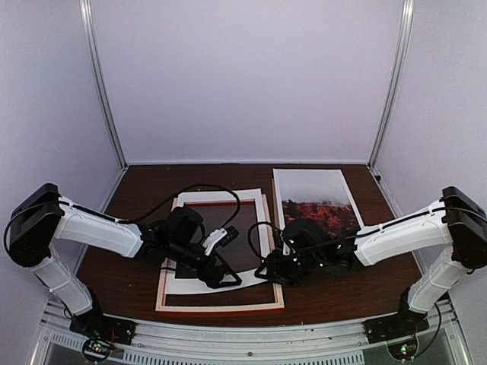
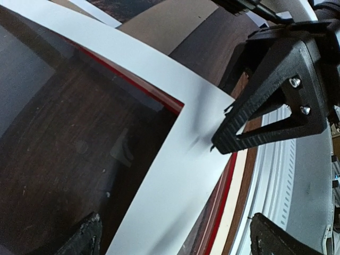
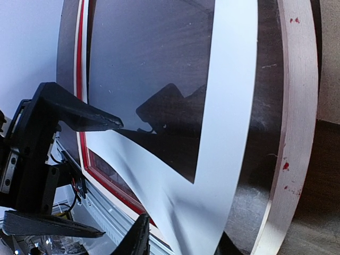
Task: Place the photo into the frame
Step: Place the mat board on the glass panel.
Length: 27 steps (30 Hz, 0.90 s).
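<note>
Your photo (image 1: 313, 188) lies flat at rear right of table (image 1: 137, 190), just beside the frame (image 1: 221, 308) and not in it. That frame lies centre-left, pale side up, white mat board (image 1: 183, 287) over it. L gripper (image 1: 222, 274) hangs wide open above the mat. R gripper (image 1: 268, 272) has the mat's corner between its fingers; can't tell if it's clamped.
</note>
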Available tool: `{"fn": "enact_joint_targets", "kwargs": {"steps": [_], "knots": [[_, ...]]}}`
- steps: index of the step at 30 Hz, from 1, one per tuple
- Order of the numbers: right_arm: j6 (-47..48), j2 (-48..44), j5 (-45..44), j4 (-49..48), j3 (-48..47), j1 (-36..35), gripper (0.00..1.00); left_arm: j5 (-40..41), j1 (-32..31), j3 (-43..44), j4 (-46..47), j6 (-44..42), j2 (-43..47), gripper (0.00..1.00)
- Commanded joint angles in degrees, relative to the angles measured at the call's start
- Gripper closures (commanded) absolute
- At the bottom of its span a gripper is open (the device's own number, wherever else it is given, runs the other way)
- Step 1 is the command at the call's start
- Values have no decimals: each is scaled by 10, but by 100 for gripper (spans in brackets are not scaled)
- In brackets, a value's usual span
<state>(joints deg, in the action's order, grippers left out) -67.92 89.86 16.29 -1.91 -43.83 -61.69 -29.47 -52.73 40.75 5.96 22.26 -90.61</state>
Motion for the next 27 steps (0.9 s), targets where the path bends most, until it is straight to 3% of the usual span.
{"fn": "enact_joint_targets", "kwargs": {"steps": [1,10,27], "knots": [[-4,-19,-8,-9,7,-3,66,-53,-7,25,31,-59,-28,2],[-4,-24,-11,-7,9,-3,66,-71,-11,30,41,-70,-65,3],[13,-32,-32,34,1,-1,61,-63,-36,17,0,-69,-43,8]]}}
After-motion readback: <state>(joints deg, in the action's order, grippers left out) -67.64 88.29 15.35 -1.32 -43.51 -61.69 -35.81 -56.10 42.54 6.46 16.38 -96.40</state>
